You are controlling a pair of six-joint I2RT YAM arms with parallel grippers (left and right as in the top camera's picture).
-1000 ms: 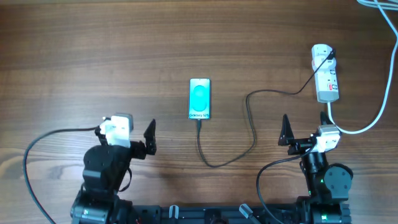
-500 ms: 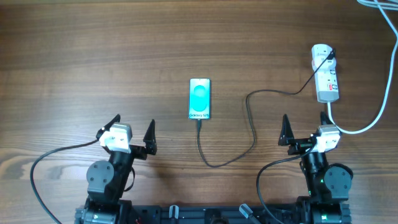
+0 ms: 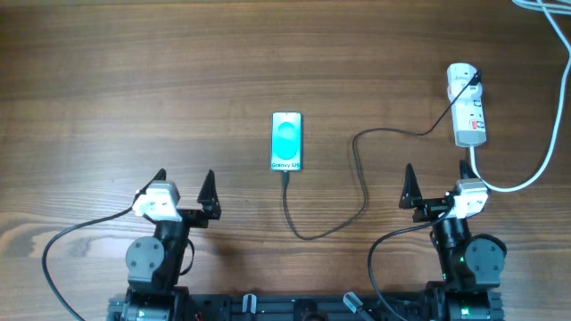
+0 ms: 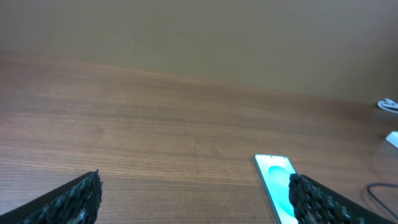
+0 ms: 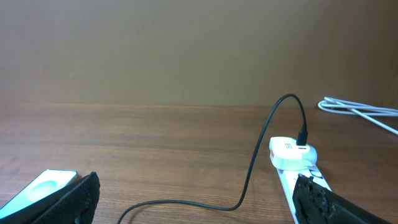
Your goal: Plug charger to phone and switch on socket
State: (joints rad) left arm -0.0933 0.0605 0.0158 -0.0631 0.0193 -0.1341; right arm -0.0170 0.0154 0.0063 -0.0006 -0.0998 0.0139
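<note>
Nearest the robot, the left gripper (image 3: 184, 181) and the right gripper (image 3: 435, 178) both hover over the wooden table (image 3: 134, 71). Each has its fingers spread wide and nothing between them.

Between the two grippers, the black charger (image 3: 285, 198) sags into a loop toward 6 o'clock. One end rises to meet the near short edge of the phone (image 3: 286, 141), and the tip touches that edge. Whether it is fully seated is too small to tell.

The phone lies flat, screen up, at about 2 o'clock from the left gripper and 9 o'clock from the right. Its long axis runs 6 to 12.

Farther out, the charger's other leg climbs and turns toward 3 o'clock. It ends at a black plug on the far end of the socket (image 3: 470, 125).

The socket lies at roughly 1 o'clock from the right gripper, near it and well apart from the left. Its long axis also runs 6 to 12. A white cable (image 3: 535, 174) leaves its near end and sweeps out toward 1 o'clock.

With the phone end apparently joined, the switch looks like the remaining step. The right arm is the nearer one and would have to reach forward along the block's length.
</note>
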